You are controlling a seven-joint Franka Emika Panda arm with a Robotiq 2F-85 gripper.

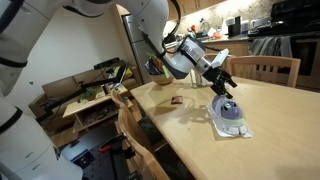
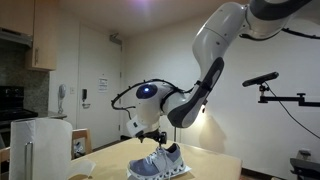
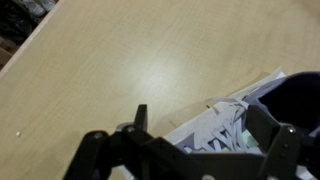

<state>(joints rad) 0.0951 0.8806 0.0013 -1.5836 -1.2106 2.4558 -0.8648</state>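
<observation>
A sneaker stands sole-down near the middle of the wooden worktop, its laced top facing up. The end effector hovers just above it, angled downward, fingers spread apart and holding nothing, apparently lined up with the shoe's laces.

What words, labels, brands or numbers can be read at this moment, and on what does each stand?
No text can be read in any view.
White notice on the wall: too small to read.
Shoe: no brand or label legible; its printed pattern is blurred in the wrist view.
</observation>
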